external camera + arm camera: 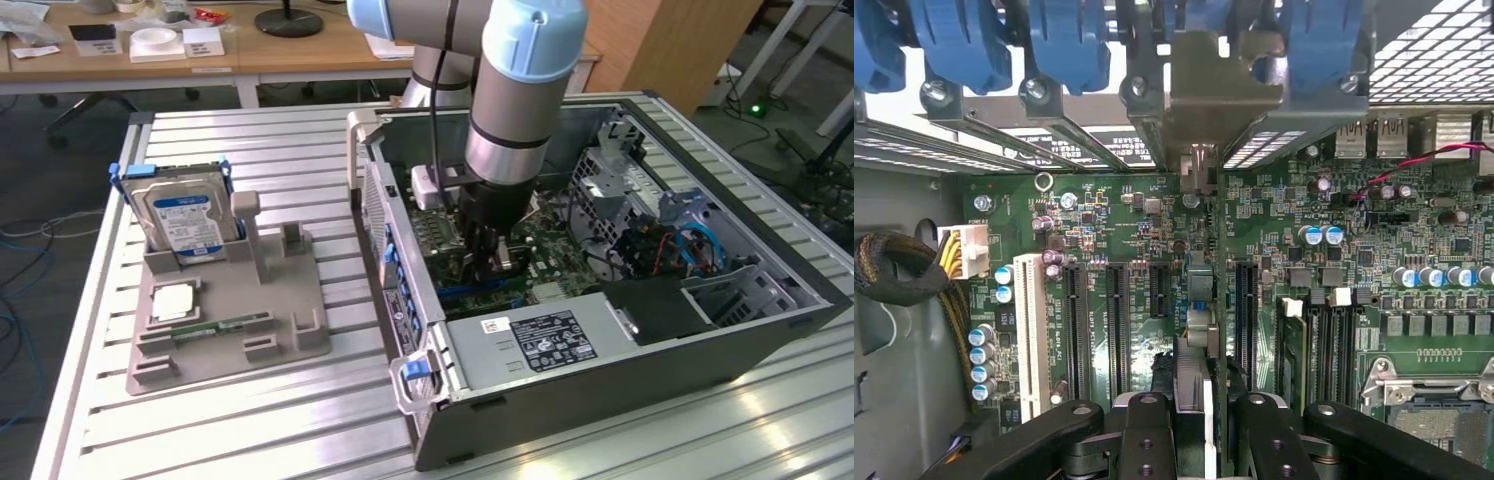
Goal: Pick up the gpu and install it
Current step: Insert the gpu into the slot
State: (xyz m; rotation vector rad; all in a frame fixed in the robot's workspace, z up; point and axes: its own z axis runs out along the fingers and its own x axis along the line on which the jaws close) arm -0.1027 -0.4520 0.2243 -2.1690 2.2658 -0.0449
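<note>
We see the pincer inside the open computer case, its black fingers closed partway on the top edge of the gpu, which it holds edge-on over the motherboard. The card stands upright between the fingers, its long axis running straight away from the pincer toward the case's rear wall, where its silver bracket meets the row of blue slot clips. Going from the exterior view's left: a hard drive stands in a grey holder tray on the slatted desk, then comes the case, with the arm reaching down into it.
</note>
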